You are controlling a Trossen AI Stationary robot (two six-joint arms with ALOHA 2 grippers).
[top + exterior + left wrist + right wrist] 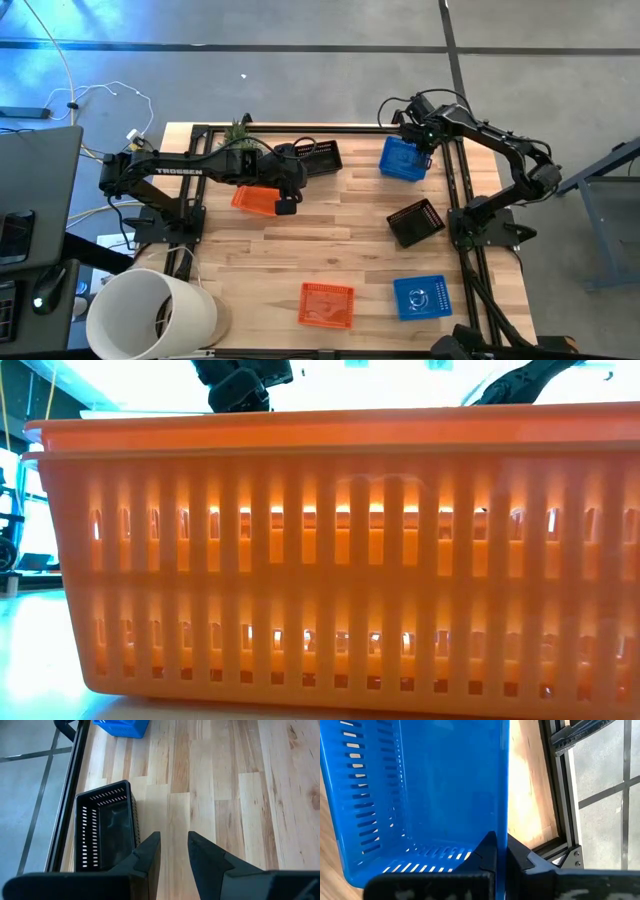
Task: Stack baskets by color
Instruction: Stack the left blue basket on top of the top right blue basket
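Note:
My right gripper [420,145] stands at the table's far right, shut on a blue basket [403,160]. My left gripper [174,836] hangs open over bare wood near the far middle, with nothing between its fingers. An orange basket [255,198] lies under that arm. Just beyond the left gripper a black basket [105,830] sits on the table against the far frame rail. A second black basket [415,222] lies right of centre. Another orange basket [327,304] and another blue one [421,297] sit near the front edge. My right gripper pinches the blue basket's side wall [507,820], the one toward the table's far edge, at its rim. One finger [487,851] is inside the basket and the other outside. The fingers come steeply from above. Whether the basket's bottom rests on the table, I cannot tell.
A big white bucket [150,315] stands off the table's near left corner. A small green plant [238,130] sits at the far edge behind my left arm. A black frame rail [455,170] runs along the far and right edges. In the low view the near orange basket [330,560] blocks almost everything.

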